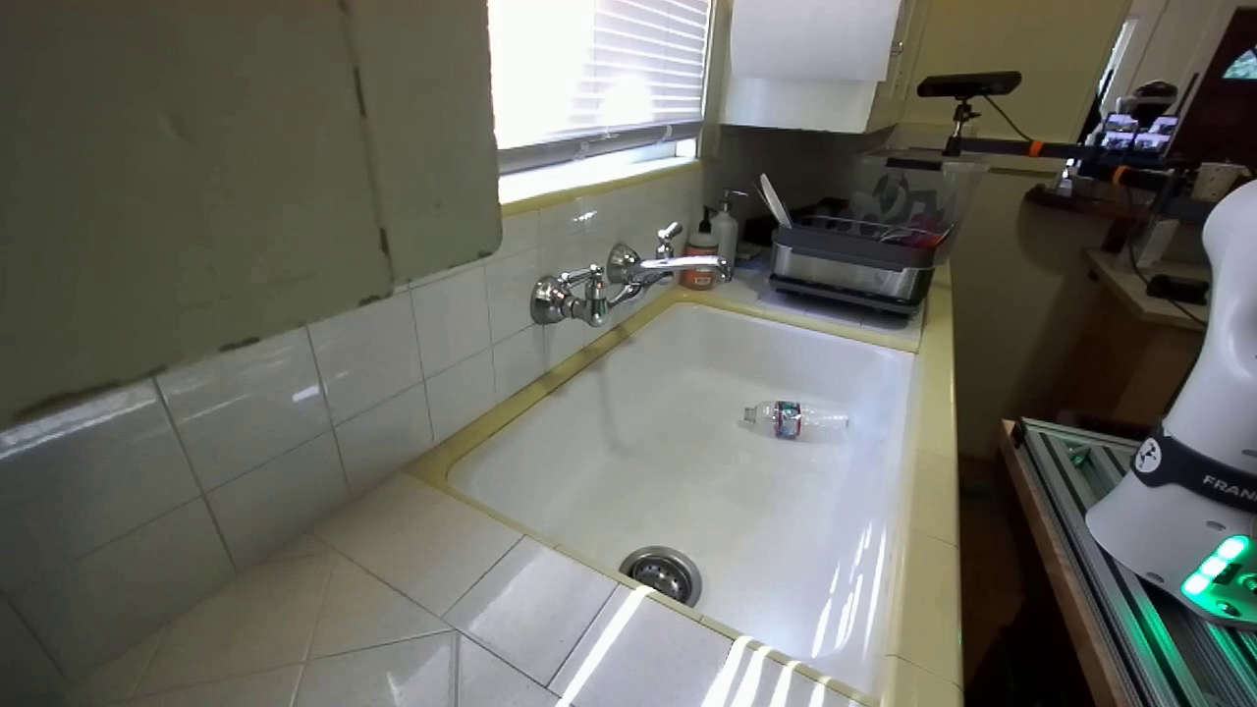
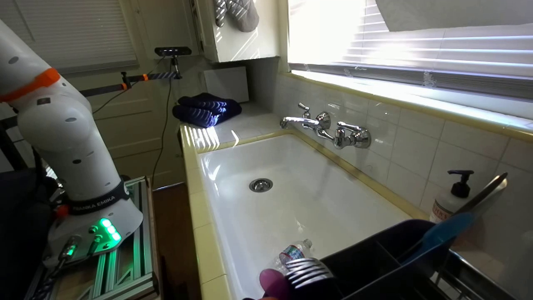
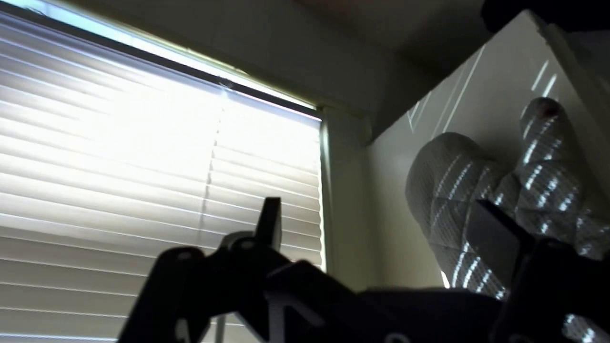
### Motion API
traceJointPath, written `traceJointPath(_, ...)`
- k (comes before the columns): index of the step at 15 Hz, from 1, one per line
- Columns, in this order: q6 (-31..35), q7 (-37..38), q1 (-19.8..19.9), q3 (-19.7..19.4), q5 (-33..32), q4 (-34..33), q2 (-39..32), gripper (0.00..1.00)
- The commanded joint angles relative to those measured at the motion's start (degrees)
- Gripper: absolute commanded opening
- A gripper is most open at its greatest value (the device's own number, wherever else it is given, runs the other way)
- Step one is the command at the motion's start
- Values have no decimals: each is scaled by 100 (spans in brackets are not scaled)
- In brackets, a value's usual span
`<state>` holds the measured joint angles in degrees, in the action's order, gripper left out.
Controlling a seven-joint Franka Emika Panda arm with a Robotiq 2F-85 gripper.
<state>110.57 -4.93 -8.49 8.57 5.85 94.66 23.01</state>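
Oven mitt (image 3: 529,200): is hanging against the side of a white cabinet (image 2: 252,46), showing tip down in an exterior view and tip up in the wrist view.
Gripper (image 3: 376,202): is holding nothing that I am able to see; its fingers (image 3: 272,219) are standing wide apart, with a clear gap between them.
Quilted cloth: is looking light, soft and padded, so the mitt is probably giving and folding under pressure; the weave is seeming unlikely to slip, and nothing about it is suggesting fragility.
Best hold: the thumb, or the edge of the broad part beside the notch, is seeming the surest place, as it is offering something to pinch; the middle, lying along the panel, is looking harder to grasp.
Contact: one finger is overlapping the mitt in the wrist view; I am not able to tell whether it is touching or only standing in front.
Cuff: is running out of frame in an exterior view, so whatever is holding the mitt up is staying out of sight.
Arm (image 2: 83,158): is leaving the frame in both exterior views, and its gripper is not showing in either.
Blinds (image 3: 143,214): are glaring, leaving the finger pads nearly black and hard to read.
Bottle (image 1: 793,420): is lying on its side in the sink (image 1: 589,491), well apart from the mitt; the black dish rack is partly covering it in an exterior view.
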Motion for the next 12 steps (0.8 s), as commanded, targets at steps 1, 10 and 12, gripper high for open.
traceJointPath(1, -739, 323, 218, -67, -374, 99, 354, 100)
traceJointPath(10, -1664, 204, 405, -526, -279, 366, 879, 100)
traceJointPath(12, -1585, 249, 400, -495, -284, 109, 665, 100)
